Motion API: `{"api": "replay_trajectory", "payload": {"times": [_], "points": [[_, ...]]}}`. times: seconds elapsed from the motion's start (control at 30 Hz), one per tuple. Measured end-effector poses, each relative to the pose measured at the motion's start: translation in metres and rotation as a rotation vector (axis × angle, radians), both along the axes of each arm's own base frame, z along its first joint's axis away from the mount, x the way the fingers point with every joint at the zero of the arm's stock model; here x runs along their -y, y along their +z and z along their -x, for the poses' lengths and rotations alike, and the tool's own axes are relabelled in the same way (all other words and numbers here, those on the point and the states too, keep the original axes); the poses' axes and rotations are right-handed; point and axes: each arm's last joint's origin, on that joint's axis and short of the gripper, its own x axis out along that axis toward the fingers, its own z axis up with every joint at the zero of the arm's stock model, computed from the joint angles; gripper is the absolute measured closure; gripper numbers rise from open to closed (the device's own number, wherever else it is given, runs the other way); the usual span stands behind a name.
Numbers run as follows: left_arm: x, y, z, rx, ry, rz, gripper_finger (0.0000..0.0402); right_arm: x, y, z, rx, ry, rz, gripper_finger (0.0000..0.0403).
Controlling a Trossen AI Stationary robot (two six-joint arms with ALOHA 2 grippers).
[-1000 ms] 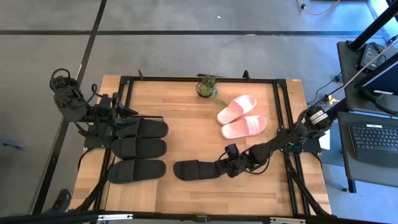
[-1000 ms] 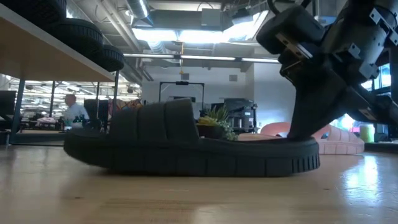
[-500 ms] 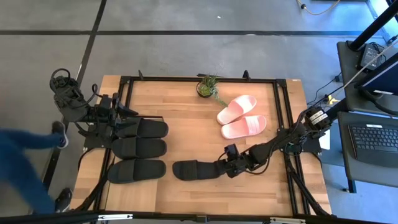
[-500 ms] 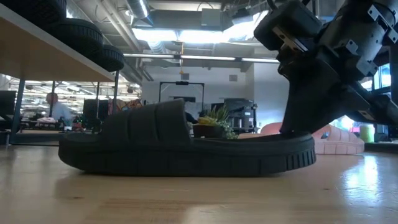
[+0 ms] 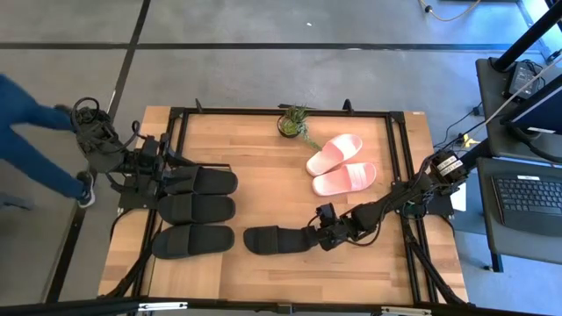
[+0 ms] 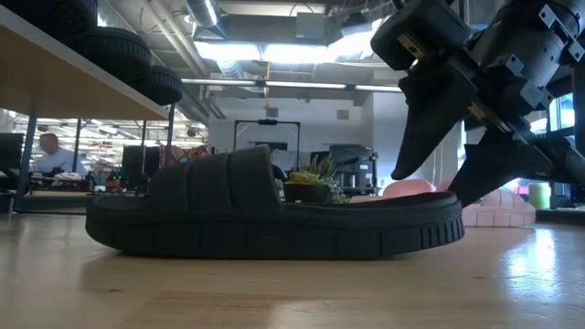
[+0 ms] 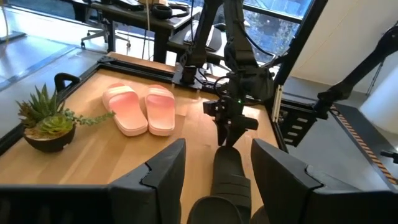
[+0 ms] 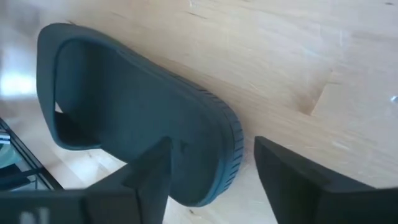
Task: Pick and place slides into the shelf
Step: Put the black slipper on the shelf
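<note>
right gripper [image 5: 309, 237] spread open at the heel of the lone black slide [image 5: 274, 239], not gripping.
that slide lies flat on the table [image 5: 272, 197], just right of the shelf [image 5: 154, 211] holding three black slides; pink pair [image 5: 341, 165] behind it. left gripper [image 5: 171, 183] over the shelf, fingers apart.

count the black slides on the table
4: three stacked in a column at the left, top, middle and bottom, plus one near the front at the open right gripper.
</note>
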Motion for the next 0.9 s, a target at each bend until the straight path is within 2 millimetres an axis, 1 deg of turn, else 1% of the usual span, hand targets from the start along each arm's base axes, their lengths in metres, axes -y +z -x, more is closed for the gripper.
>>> {"api": "replay_trajectory", "payload": {"times": [0.17,0.43,0.5,0.63,0.73,0.9], "points": [[0.0,0.0,0.0,0.0,-0.001,0.0,0.0227,0.0,0.0,0.0,-0.004,-0.004,-0.001,0.0162],[0.0,0.0,0.0,0.0,0.0,0.0,0.0227,0.0,-0.001,0.0,-0.002,-0.042,-0.03,0.016],[0.0,0.0,0.0,0.0,0.0,0.0,0.0227,0.0,-0.004,-0.001,-0.011,-0.045,-0.028,0.016],[0.0,0.0,0.0,-0.001,-0.001,-0.001,0.0227,-0.004,-0.018,-0.005,-0.029,-0.027,-0.053,0.016],[0.0,0.0,0.0,-0.001,-0.001,0.0,0.0227,-0.007,-0.022,-0.011,0.013,-0.025,-0.078,0.016],[0.0,0.0,0.0,-0.003,-0.001,-0.002,0.0227,-0.01,-0.025,-0.015,0.043,-0.023,-0.094,0.0168]]}}
